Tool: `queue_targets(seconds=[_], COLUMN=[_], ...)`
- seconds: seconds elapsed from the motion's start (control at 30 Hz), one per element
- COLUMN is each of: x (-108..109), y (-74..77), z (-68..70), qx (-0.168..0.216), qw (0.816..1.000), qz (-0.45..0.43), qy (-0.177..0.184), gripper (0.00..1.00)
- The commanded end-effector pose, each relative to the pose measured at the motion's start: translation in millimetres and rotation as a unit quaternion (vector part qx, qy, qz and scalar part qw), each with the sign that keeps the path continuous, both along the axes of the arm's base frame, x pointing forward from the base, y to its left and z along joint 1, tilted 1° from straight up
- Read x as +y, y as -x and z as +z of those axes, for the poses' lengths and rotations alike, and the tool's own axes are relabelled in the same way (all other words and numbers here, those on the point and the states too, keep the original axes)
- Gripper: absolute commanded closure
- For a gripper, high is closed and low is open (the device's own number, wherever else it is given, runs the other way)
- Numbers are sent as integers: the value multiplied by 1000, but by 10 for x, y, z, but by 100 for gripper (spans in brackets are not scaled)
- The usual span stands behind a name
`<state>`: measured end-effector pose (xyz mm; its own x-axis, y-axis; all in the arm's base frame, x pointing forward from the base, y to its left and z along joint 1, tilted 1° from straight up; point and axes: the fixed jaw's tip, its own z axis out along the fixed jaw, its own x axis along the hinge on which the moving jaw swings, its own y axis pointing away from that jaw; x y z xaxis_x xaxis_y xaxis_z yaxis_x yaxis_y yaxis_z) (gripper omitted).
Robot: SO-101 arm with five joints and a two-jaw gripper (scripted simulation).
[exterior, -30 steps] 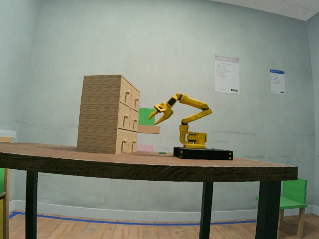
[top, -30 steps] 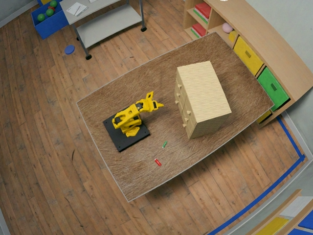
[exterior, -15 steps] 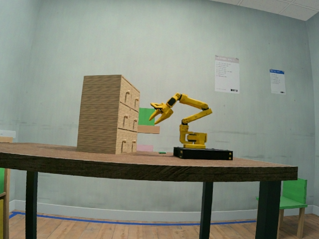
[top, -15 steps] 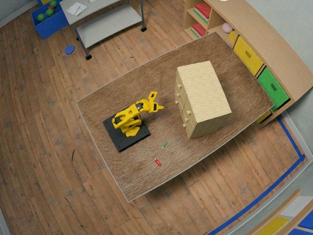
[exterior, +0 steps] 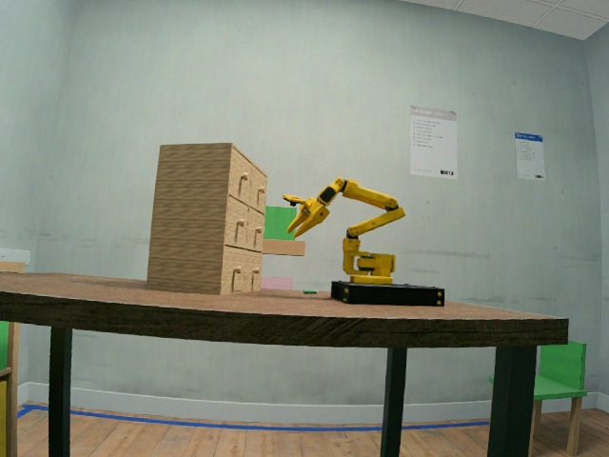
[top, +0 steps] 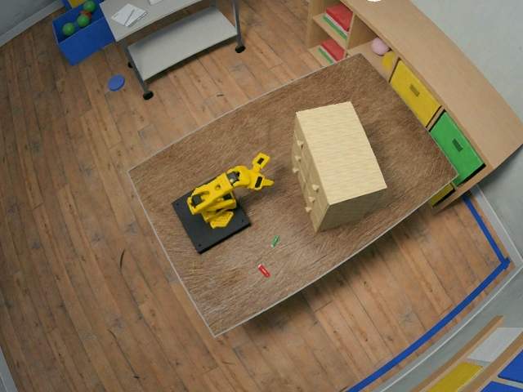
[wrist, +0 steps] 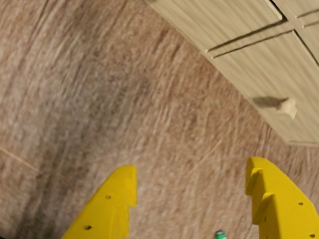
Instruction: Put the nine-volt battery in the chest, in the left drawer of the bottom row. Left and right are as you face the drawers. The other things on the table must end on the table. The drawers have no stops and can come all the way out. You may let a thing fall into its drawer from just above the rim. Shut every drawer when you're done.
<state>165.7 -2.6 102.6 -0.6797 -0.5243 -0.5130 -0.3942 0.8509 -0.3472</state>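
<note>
The wooden chest [top: 337, 162] stands on the table with all its drawers shut; it also shows in the side view [exterior: 206, 218]. My gripper [top: 266, 171] hangs in the air a short way in front of the drawer fronts, open and empty, and is seen from the side too [exterior: 287, 214]. In the wrist view the fingers point down at the table beside the chest's lowest drawers [wrist: 219, 0]. A small red battery-like piece [top: 263, 270] lies near the table's front edge; I cannot confirm it is the nine-volt battery. A green cylindrical battery [top: 274, 240] lies between the arm's base and the chest.
The arm's black base plate [top: 210, 223] sits left of the chest. Shelves with yellow and green bins [top: 435, 122] stand behind the table. A grey cart [top: 177, 37] and a blue box [top: 82, 31] stand on the floor far off.
</note>
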Motion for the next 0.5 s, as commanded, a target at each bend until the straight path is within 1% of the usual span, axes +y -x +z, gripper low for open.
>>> queue_targets(seconds=[0.0, 0.23, 0.47], x=[-11, -14, -19], y=[-22, -32, -42], z=[33, 41, 49], qx=[-11, -14, -18], qw=[1000, 993, 979], qz=[-24, -93, -161], qy=[-16, -70, -123], gripper=[79, 79, 79])
